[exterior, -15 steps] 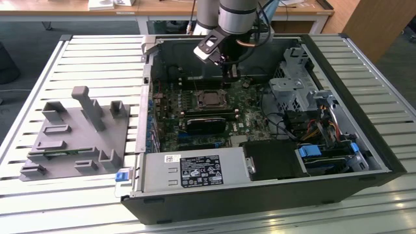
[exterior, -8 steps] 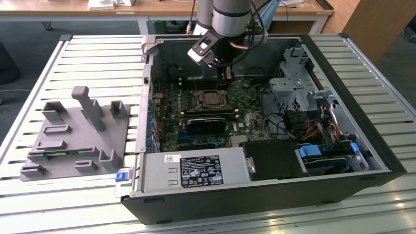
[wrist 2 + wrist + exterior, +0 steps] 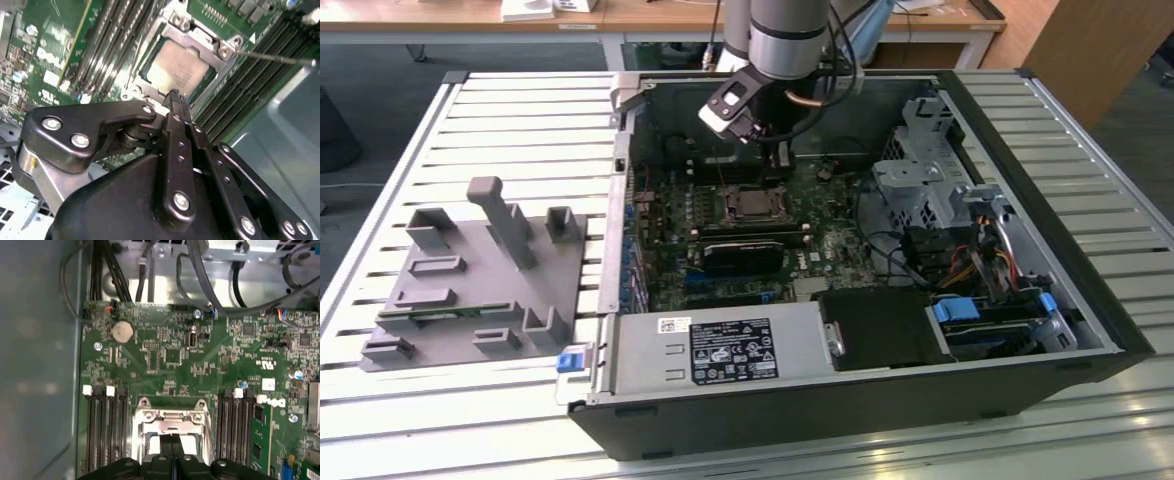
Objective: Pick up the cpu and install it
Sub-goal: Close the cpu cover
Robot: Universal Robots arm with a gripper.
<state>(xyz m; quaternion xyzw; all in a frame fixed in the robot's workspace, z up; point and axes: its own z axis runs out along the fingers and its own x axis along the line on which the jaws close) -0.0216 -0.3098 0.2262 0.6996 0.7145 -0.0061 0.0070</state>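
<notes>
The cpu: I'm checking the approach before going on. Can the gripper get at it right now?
Probably yes: the gripper hangs just above the cpu with nothing between, though the socket frame hems its edges.

silvery smooth metal cpu [image 3: 176, 67], matt black gripper [image 3: 175, 96].

The cpu [image 3: 172, 67] is seen as a small flat square chip with a pale silver-grey metal top and a thin darker rim. It is laid flat, top side up, within the metal frame of the socket [image 3: 200, 37], with its edges lined up with the frame. In the exterior view the cpu [image 3: 750, 204] is found near the middle of the green motherboard [image 3: 834, 240], towards the far side of the open computer case [image 3: 854, 420].
</notes>
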